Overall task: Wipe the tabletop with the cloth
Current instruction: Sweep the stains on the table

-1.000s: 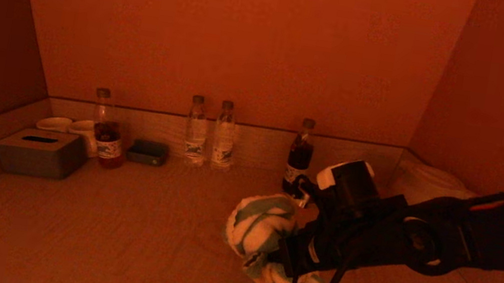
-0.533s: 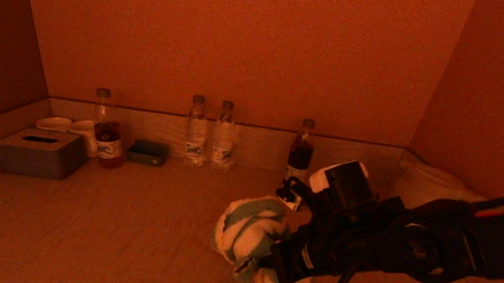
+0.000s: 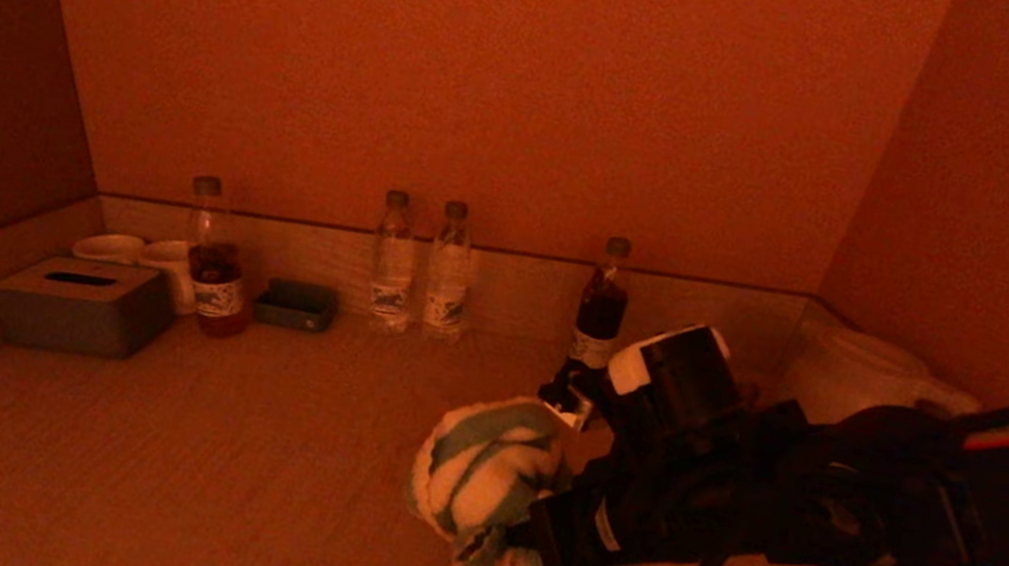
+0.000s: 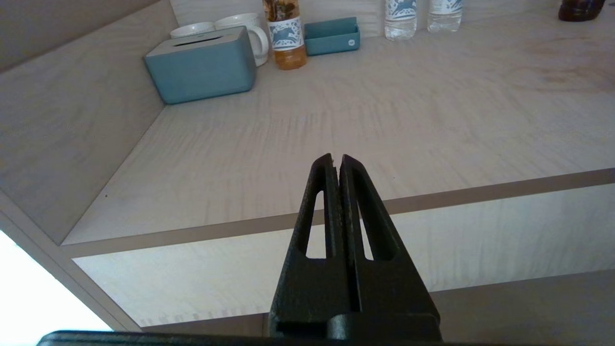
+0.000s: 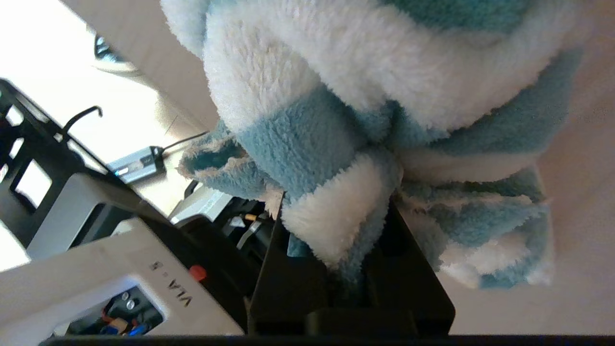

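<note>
A fluffy blue-and-white striped cloth (image 3: 488,483) is bunched on the pale wooden tabletop (image 3: 212,470), right of centre near the front edge. My right gripper (image 3: 543,522) is shut on the cloth and presses it against the tabletop. In the right wrist view the cloth (image 5: 365,101) fills much of the frame and my right gripper (image 5: 343,211) has its fingertips buried in the pile. My left gripper (image 4: 335,161) is shut and empty, held off the table's front edge; it does not show in the head view.
Along the back wall stand a grey tissue box (image 3: 81,305), two white cups (image 3: 140,254), a tea bottle (image 3: 213,272), a small tray (image 3: 295,305), two water bottles (image 3: 420,270) and a dark bottle (image 3: 602,309). A white kettle (image 3: 855,374) sits at the back right.
My right gripper has dragged the cloth leftward and toward the front edge of the table. The left gripper has not visibly moved.
</note>
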Controlling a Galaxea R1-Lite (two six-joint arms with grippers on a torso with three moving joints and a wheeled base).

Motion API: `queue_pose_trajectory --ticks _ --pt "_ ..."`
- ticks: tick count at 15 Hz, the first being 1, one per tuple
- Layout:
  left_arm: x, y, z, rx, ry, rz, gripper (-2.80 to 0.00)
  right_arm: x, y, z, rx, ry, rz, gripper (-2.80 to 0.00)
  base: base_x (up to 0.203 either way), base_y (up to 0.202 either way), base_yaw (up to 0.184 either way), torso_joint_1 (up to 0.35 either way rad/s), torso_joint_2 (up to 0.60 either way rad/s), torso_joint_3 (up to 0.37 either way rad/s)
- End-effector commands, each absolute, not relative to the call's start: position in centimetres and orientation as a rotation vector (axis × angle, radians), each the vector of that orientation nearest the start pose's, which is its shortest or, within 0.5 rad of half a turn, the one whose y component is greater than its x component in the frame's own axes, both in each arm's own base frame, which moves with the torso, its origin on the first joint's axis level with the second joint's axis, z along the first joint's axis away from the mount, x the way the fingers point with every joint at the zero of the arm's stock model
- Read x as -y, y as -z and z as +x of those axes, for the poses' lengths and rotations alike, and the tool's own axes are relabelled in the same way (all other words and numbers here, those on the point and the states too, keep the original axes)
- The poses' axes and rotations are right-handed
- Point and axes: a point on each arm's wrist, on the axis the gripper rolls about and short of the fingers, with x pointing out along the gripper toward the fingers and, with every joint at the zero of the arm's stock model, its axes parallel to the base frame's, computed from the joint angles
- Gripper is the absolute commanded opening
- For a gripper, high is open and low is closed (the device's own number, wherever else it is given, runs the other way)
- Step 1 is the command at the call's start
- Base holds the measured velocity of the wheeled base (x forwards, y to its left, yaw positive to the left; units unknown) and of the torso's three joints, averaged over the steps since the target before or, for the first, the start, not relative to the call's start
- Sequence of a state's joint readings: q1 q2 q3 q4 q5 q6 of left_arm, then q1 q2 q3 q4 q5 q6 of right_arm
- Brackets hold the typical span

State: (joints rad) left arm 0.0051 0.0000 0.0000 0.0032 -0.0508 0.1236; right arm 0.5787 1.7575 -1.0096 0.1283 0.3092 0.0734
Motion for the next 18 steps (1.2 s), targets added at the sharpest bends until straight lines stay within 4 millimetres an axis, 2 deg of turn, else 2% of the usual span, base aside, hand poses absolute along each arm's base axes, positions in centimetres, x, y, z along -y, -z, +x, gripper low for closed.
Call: queue_pose_trajectory --ticks 1,5,9,10,13,14,15,17,18 --pt "0.1 -7.5 -2.3 0.000 0.046 0.124 -2.80 -17.1 -15.7 24.3 -0.915 -0.810 -0.060 -2.80 0.000 0.000 0.000 0.000 0.00 0.000" --pt "0.1 -7.5 -2.3 0.000 0.046 0.124 -2.80 -17.5 -16.8 22.5 -0.885 -0.858 -0.074 -2.80 0.000 0.000 0.000 0.000 0.00 0.000" --pt "0.1 -7.5 -2.3 0.000 0.046 0.124 -2.80 -17.5 -16.9 22.2 -0.883 -0.864 -0.077 -2.80 0.000 0.000 0.000 0.000 0.00 0.000" --pt "0.1 -7.5 -2.3 0.000 0.045 0.124 -2.80 -17.5 -17.3 21.7 -0.868 -0.877 -0.079 -2.80 0.000 0.000 0.000 0.000 0.00 0.000" --pt "0.1 -7.5 -2.3 0.000 0.045 0.124 -2.80 -16.0 -21.4 18.8 -0.714 -0.919 -0.060 -2.80 0.000 0.000 0.000 0.000 0.00 0.000" --pt "0.1 -7.5 -2.3 0.000 0.045 0.124 -2.80 -15.7 -21.9 18.3 -0.691 -0.923 -0.058 -2.80 0.000 0.000 0.000 0.000 0.00 0.000" --pt "0.1 -7.5 -2.3 0.000 0.045 0.124 -2.80 -15.4 -22.2 18.2 -0.678 -0.916 -0.054 -2.80 0.000 0.000 0.000 0.000 0.00 0.000" --pt "0.1 -7.5 -2.3 0.000 0.045 0.124 -2.80 -13.4 -23.7 18.1 -0.614 -0.857 -0.021 -2.80 0.000 0.000 0.000 0.000 0.00 0.000" --pt "0.1 -7.5 -2.3 0.000 0.045 0.124 -2.80 -13.3 -23.7 18.1 -0.610 -0.853 -0.019 -2.80 0.000 0.000 0.000 0.000 0.00 0.000"
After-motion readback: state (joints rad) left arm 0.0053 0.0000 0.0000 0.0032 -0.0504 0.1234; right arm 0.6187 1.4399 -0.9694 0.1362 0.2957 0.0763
